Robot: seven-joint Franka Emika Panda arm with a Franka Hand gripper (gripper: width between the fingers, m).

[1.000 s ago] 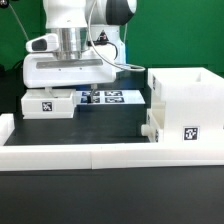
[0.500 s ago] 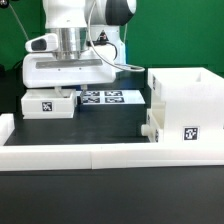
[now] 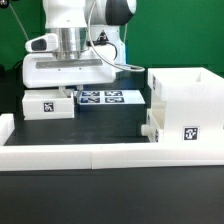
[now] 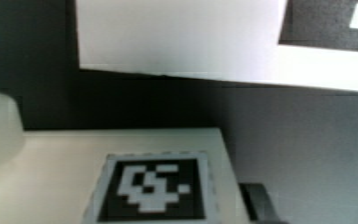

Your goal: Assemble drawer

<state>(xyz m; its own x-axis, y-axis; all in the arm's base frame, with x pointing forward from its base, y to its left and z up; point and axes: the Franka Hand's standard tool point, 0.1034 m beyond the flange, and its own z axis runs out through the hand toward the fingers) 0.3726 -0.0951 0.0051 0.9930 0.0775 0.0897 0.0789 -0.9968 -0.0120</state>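
Drawer housing, the tall boxy white plastic shell [image 3: 186, 108], stands at the exterior view's right; a small white open-top tagged tray [image 3: 47, 104] lies at its left, under the gripper [image 3: 70, 90]. Whether its fingers are parted or closed cannot be told. The arm hangs vertically, wrist downward. It had to descend squarely over one tray wall, centred, before closing.

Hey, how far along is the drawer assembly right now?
About halfway. One tray is joined: the housing stands at the exterior view's right, with one tray already inside it. In hand: the arm is down over a small tray at the left; whether its fingers are parted or closed cannot be told. Left: seating the second tray in the housing.
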